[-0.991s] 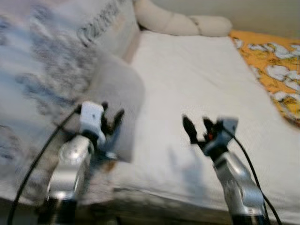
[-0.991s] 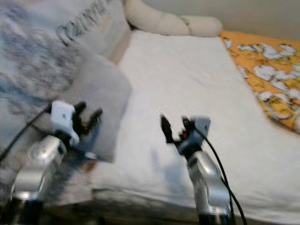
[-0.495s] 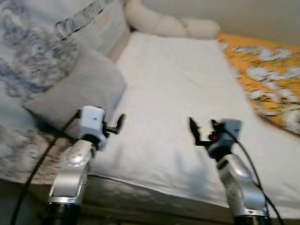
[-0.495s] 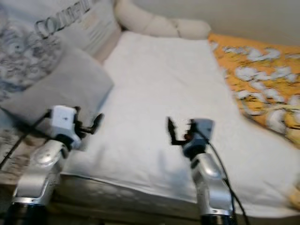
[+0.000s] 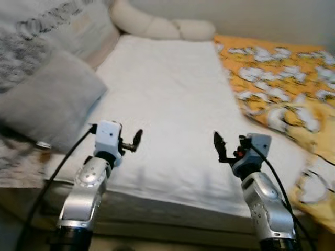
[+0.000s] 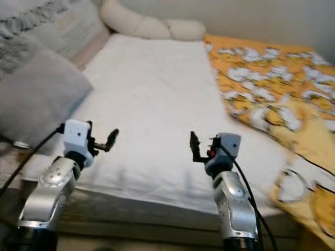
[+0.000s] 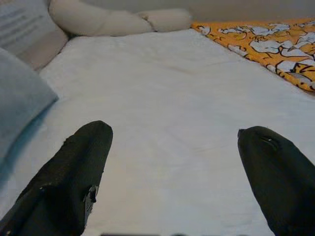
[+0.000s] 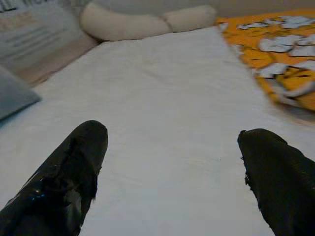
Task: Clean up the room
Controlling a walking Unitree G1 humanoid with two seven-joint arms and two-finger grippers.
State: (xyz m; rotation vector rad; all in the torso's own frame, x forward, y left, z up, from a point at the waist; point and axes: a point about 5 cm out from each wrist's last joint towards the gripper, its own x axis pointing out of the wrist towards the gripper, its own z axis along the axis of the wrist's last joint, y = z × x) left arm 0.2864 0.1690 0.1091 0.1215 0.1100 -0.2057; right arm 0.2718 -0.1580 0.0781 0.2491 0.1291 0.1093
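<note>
A bed with a white sheet (image 5: 167, 89) lies before me. A grey pillow (image 5: 47, 102) rests on its left side, below patterned pillows (image 5: 47, 26). An orange patterned blanket (image 5: 277, 89) is bunched along the right side and hangs over the bed's edge. My left gripper (image 5: 133, 142) hovers open over the sheet's near left part, to the right of the grey pillow and apart from it. My right gripper (image 5: 225, 149) hovers open over the near right part, short of the blanket. Both wrist views show fingers (image 7: 81, 162) (image 8: 78, 157) spread wide with nothing between them.
A cream knotted bolster (image 5: 157, 26) lies across the head of the bed against the wall. The mattress's front edge (image 5: 172, 209) runs just below both grippers. Open sheet stretches between the grey pillow and the blanket.
The camera has swung right: the pillows slid left in the picture and more orange blanket came in. The left gripper, earlier against the grey pillow, now stands apart from it over the sheet.
</note>
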